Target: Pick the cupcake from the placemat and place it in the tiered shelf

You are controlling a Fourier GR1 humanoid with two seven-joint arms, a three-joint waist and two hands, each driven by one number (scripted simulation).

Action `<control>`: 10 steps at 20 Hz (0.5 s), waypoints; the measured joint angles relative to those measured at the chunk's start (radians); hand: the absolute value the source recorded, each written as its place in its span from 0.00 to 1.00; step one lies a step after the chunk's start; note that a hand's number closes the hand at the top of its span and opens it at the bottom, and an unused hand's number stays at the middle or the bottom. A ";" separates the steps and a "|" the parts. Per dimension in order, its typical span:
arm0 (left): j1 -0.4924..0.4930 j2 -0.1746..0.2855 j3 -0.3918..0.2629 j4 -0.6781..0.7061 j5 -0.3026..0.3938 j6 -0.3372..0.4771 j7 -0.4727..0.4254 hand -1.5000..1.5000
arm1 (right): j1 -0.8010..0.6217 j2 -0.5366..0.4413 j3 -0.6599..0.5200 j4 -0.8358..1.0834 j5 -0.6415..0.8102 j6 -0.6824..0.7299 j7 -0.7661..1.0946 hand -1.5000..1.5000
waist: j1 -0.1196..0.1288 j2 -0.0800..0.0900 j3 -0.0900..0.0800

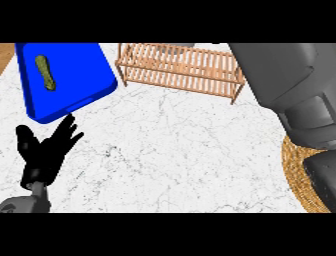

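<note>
Grey casing of the right forearm (296, 85) fills the space right of the pale slatted wooden tiered shelf (182, 67) and runs off the top edge, so its hand is out of sight. It covers most of the woven round placemat (293, 170) below-right of the shelf; no cupcake can be made out there. The black left hand (45, 150), fingers spread and empty, shows well below-left of the shelf. Just left of the shelf lies a blue rectangular tray (67, 90) bearing an olive-green oblong item (45, 72). All rest on a white marble counter (171, 150).

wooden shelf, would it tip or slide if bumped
Probably light: the wooden shelf is thin slats on slim legs. It looks low and wide, so tipping seems unlikely. On the smooth marble counter it may slide instead.
</note>
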 measured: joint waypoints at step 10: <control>-0.017 0.002 0.012 0.014 -0.010 0.009 0.017 0.50 | 0.002 0.001 -0.156 -0.073 -0.140 -0.190 -0.060 0.00 | -0.002 -0.001 0.002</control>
